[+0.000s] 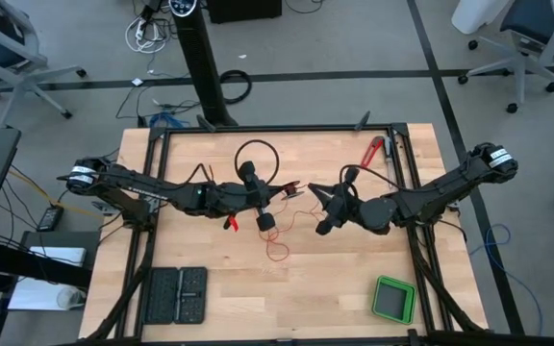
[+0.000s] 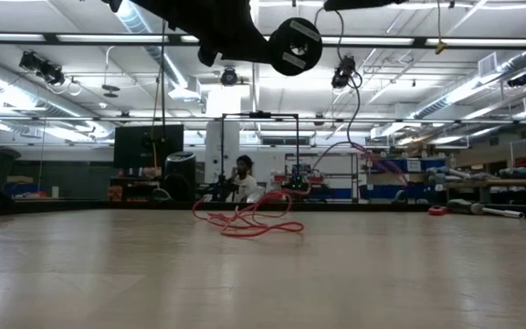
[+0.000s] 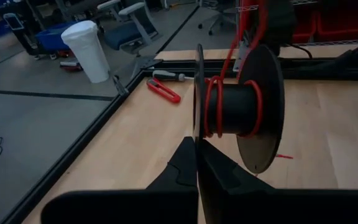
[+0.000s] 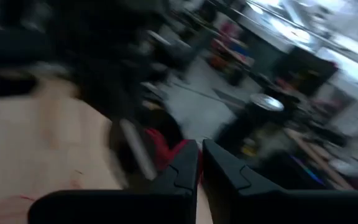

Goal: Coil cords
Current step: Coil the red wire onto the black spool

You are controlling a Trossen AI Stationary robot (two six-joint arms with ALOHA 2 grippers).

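Red wire is sitting partly wound on a black spool, a few turns around the core, spool axis lying level, flanges upright. The loose tail is trailing down to the table mid-board and lying in slack loops. Left gripper is clenched on the spool's near flange, holding it above the table centre. Right gripper is hovering just beside the spool; fingers showing a narrow gap in its wrist view, can't tell if released or gripping. Red-handled tool is lying near the far edge, green box near the front right corner.
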